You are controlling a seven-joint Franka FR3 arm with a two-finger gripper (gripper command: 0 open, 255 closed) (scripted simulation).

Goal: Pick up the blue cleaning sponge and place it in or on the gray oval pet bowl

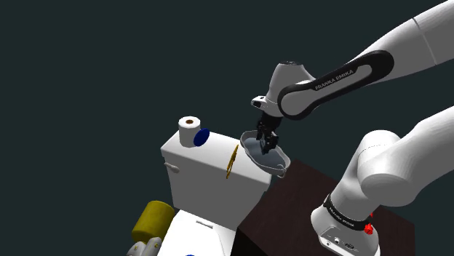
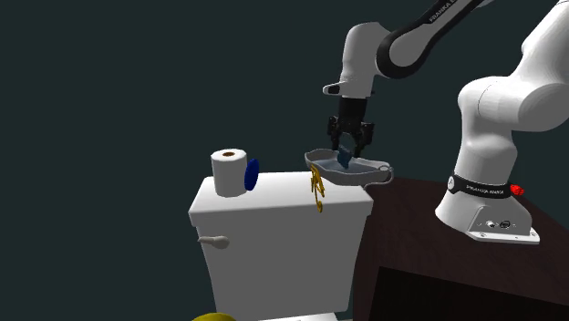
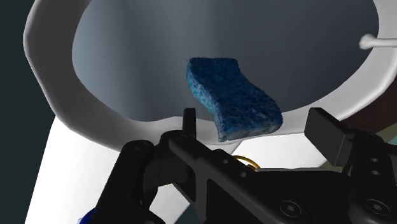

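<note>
While empty and wide apart, fingers (image 3: 327,132) astride blue sponge (image 3: 232,98) in gray bowl (image 3: 114,57), its rim partly cropped.

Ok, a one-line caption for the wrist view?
Open end effector over the blue sponge inside the gray oval bowl.

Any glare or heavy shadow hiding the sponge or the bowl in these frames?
Shoulder view: dim, with a flat dark backdrop; the black gripper blends into the shaded bowl. Second exterior view: equally dim, yet the blue sponge reads clearly. Wrist view: no glare; the bowl's inside shades from pale to dark.
</note>
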